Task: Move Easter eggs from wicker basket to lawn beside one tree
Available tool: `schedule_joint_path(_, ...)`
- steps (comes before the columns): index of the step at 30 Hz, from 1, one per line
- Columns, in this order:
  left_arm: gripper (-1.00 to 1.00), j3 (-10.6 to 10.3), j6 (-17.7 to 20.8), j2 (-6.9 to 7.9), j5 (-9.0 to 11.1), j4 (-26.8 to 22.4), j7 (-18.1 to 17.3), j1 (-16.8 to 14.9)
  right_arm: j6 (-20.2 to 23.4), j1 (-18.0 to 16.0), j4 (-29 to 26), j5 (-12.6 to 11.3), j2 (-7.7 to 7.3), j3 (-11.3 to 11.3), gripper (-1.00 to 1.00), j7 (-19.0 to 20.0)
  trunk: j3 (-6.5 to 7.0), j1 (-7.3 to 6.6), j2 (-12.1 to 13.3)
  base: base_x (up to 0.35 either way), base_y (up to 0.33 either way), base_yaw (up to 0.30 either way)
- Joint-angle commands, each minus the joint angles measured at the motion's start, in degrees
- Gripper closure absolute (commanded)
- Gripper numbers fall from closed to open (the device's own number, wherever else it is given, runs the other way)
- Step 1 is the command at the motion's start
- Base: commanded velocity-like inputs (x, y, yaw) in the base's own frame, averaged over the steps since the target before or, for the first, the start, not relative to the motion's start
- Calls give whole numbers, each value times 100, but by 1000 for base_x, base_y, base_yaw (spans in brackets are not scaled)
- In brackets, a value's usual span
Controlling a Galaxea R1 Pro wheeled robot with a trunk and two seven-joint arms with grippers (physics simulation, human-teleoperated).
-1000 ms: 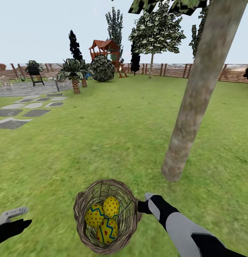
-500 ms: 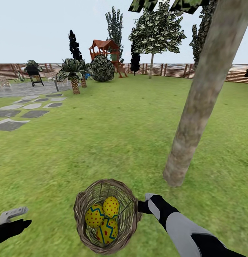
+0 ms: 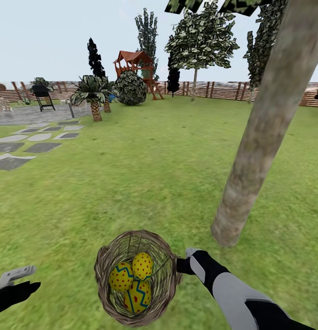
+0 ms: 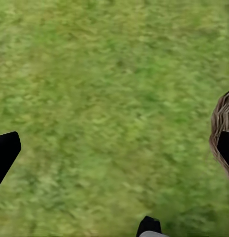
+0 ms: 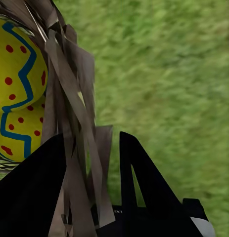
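Rough open-woven wicker basket point(image 3: 137, 277), smooth painted eggs point(image 3: 143, 266), patchy matt lawn point(image 3: 145, 174), mottled bark-textured tree point(image 3: 260, 133)

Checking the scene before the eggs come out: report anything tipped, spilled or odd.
Nothing spilled: all three eggs sit inside the wicker basket. The right end effector is clamped on the basket's rim, near the tree.

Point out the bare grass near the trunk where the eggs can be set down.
Open lawn lies between the wicker basket and the base of the tree, and also beyond the trunk toward the fence. It is crowded at the basket's right rim, where the right gripper grips the wicker, with three Easter eggs inside.
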Motion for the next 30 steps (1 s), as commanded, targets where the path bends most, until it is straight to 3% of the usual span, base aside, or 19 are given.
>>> schedule_joint_path(1, -100, 3, 29, 1, 45, -5, 24, -5, 24, -4, -13, -92, 5, -66, 100, -24, -12, 6, -13, 222, 0, 0)
schedule_joint_path(17, -100, 3, 29, 1, 44, -6, 24, -5, 24, -4, -13, -92, 5, -66, 100, -24, -12, 6, -13, 219, 2, 0)
schedule_joint_path(30, -100, 3, 29, 1, 46, -5, 24, -5, 24, -4, -13, -92, 5, -66, 100, -24, -12, 6, -13, 206, 98, 0)
